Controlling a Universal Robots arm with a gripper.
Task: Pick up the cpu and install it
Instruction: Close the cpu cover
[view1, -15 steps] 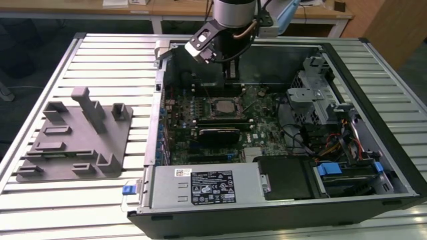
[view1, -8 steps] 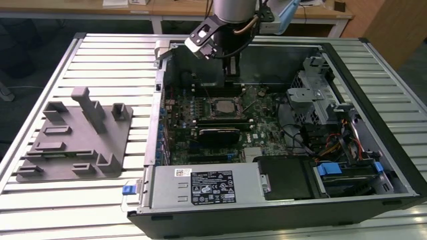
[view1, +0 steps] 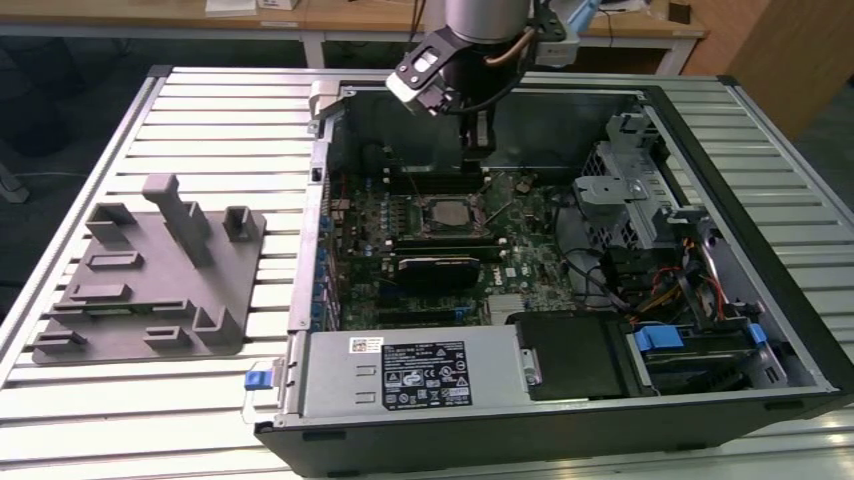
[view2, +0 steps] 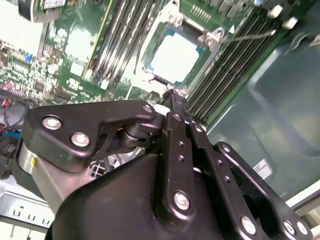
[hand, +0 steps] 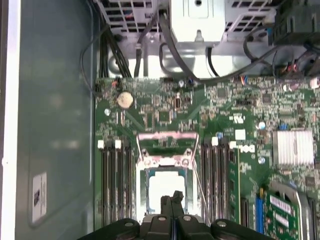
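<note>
Silvery cpu (hand: 164, 186) in socket (hand: 167, 159) | gripper (hand: 173, 198) closed, empty, near it | white case label (hand: 39, 197)

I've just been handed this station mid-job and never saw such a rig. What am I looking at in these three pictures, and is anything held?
One robot arm works over an open computer case lying on a slatted metal table. The exterior view looks on from off the arm; both wrist views ride on the arm and look past its gripper at the green board. The fingers are shut, with nothing seen between them. The cpu, a silvery square, lies in its socket close to the gripper. A grey moulded holder sits on the table at the exterior view's left.
</note>
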